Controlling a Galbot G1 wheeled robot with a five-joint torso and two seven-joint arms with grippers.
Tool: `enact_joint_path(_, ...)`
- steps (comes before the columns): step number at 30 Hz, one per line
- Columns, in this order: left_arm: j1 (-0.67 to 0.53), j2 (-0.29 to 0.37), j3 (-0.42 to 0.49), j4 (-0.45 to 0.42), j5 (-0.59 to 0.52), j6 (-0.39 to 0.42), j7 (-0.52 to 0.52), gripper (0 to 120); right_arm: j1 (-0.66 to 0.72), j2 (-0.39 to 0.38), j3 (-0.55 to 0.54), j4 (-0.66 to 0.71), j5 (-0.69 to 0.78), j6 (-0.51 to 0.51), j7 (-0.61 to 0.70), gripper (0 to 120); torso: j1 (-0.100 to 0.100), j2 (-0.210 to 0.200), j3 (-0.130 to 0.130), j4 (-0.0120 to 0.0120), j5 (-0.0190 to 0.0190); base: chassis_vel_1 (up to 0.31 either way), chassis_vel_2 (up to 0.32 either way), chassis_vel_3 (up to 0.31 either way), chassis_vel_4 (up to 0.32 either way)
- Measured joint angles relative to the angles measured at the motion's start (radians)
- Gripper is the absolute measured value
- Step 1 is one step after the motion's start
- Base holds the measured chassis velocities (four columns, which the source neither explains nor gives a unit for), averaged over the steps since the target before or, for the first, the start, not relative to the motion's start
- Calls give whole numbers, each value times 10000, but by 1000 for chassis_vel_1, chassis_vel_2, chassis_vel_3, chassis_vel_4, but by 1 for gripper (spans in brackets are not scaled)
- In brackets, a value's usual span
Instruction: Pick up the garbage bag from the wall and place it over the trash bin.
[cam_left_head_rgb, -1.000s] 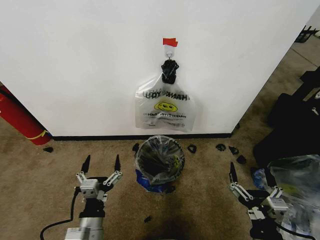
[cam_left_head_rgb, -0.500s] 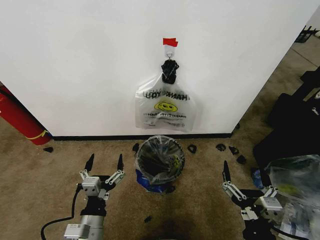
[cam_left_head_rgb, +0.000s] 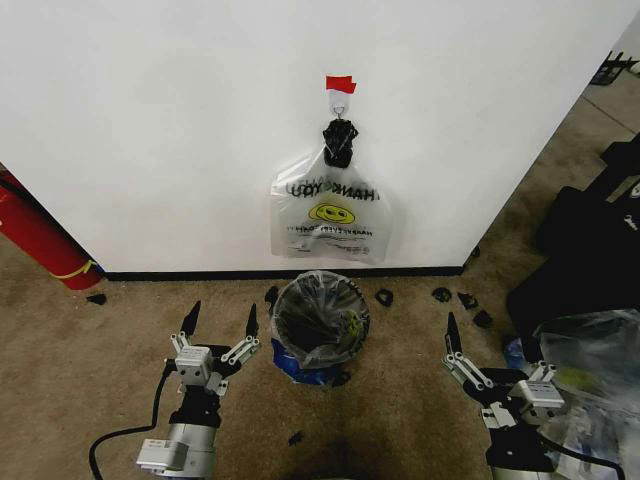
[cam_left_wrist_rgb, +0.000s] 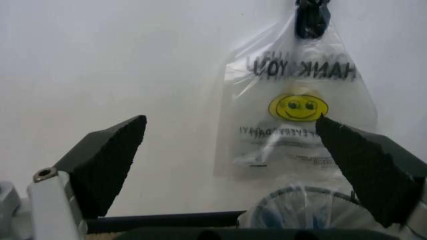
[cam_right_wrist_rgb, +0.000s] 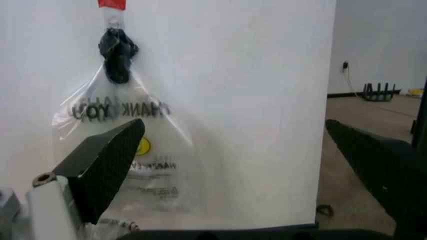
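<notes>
Low in the frame, the left gripper (cam_left_head_rgb: 222, 310) and right gripper (cam_left_head_rgb: 495, 355) hover over the carpet, both spread wide and empty. Between them, the garbage bag (cam_left_head_rgb: 300, 287) already lines the trash bin (cam_left_head_rgb: 318, 322), so placement looks done and only withdrawal seems needed. Higher up, a whitish bag (cam_left_head_rgb: 330, 215) on the wall (cam_left_head_rgb: 150, 130) reads a mirrored "THANK YOU".
</notes>
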Motion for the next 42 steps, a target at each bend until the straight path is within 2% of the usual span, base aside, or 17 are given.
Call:
enact_joint_path(11, -278, -63, 58, 345, -178, 292, 44, 100, 310, 95, -82, -192, 226, -11, -21, 100, 0, 0, 0, 0, 0, 0, 0, 0, 0)
enact_joint_path(21, -300, -13, 57, 323, -217, 378, 97, 100, 334, 169, -85, -101, 174, -29, -9, 100, 0, 0, 0, 0, 0, 0, 0, 0, 0)
enact_joint_path(27, -436, -213, -4, 520, -273, 354, 202, 100, 505, 142, -92, -370, 246, 17, 26, 100, 0, 0, 0, 0, 1, 0, 0, 0, 0)
enact_joint_path(42, 17, -559, -53, 211, 73, 63, 225, 100, 393, 198, -167, -283, -28, 510, 70, 100, 0, 0, 0, 0, 1, 0, 0, 0, 0)
